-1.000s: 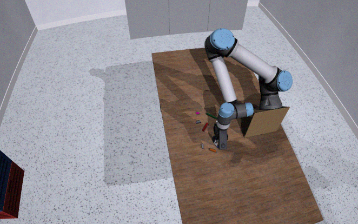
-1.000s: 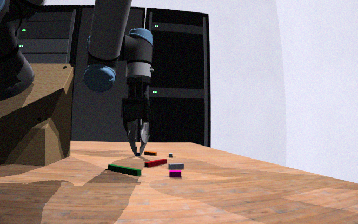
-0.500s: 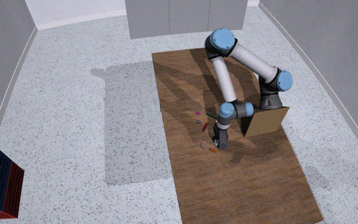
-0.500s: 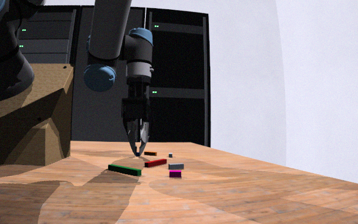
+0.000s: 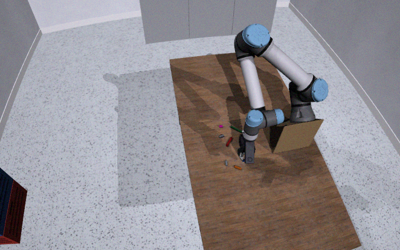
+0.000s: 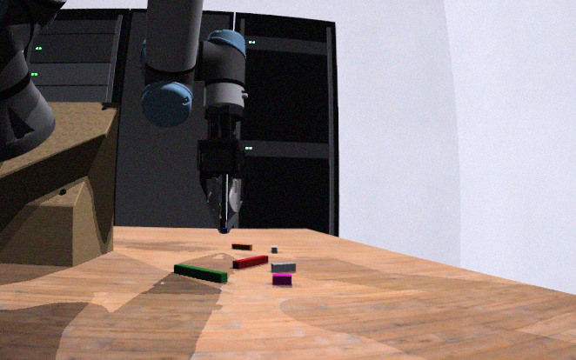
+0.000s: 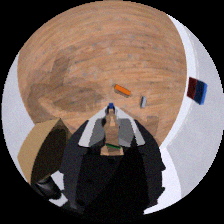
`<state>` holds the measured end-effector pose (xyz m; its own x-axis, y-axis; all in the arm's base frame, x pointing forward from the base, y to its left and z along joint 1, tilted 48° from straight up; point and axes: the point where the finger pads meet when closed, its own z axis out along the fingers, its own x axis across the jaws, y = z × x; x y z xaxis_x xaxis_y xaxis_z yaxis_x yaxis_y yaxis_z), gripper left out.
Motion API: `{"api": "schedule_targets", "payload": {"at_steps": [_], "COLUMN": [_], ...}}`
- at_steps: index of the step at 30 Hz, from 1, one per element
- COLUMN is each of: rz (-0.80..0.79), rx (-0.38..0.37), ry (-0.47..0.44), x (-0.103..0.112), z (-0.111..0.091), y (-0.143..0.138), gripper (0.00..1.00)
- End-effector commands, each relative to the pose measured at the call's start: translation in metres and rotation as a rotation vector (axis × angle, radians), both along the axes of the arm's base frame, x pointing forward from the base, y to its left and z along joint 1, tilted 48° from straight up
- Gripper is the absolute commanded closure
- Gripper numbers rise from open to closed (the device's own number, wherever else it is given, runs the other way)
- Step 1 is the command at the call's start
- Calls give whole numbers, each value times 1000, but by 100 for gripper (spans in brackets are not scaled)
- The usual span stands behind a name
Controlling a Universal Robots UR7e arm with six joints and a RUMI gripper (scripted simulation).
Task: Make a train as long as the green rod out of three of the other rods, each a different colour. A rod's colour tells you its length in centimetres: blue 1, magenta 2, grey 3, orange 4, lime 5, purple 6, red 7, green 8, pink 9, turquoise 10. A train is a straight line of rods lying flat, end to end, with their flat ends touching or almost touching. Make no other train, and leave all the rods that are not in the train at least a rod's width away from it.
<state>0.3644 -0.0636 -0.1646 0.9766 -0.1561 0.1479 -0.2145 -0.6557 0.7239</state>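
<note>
Your top view looks steeply down from high up and well back, taking in the whole arm [image 5: 252, 81], the bench [image 5: 272, 205] [image 6: 348, 322] [image 7: 75, 40] and much of the floor around it, while your exterior view sits low and nearer, just above bench height, facing across the rods toward the dark cabinets [image 6: 174, 130]. Your wrist view is the closest, a round wide-angle picture looking down past the fingers to the bench beyond, and you find the orange rod [image 5: 237, 167] [image 6: 242, 247] [image 7: 122, 90] in all three.

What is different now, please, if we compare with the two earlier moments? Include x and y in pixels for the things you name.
The tool [image 5: 243, 159] [image 6: 224, 230] [image 7: 111, 106] has moved up from the table [image 5: 272, 211] [image 6: 348, 313] [image 7: 100, 40]. Its fingers have come closer together and now hold the small blue rod [image 5: 244, 160] [image 6: 224, 230] [image 7: 111, 106], lifted with it. The green rod [image 5: 236, 129] [image 6: 200, 273] [image 7: 113, 146], red rod [image 5: 229, 141] [image 6: 251, 262], orange rod [image 5: 237, 167] [image 6: 242, 247] [image 7: 122, 90], magenta rod [image 5: 220, 126] [image 6: 282, 279] and both grey rods [image 5: 221, 136] [image 6: 283, 267] [image 7: 143, 102] stayed in place.
</note>
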Motion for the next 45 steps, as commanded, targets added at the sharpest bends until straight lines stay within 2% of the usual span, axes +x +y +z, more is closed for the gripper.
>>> {"api": "schedule_targets", "payload": {"at_steps": [1,13,36,45], "rz": [-7,-8,-14,-175], "rx": [0,0,-1,-5], "ry": [7,7,7,-168], "x": [0,1,-1,-8], "z": [13,40,46,72], "y": [15,45,50,27], "gripper": [100,100,100,100]}}
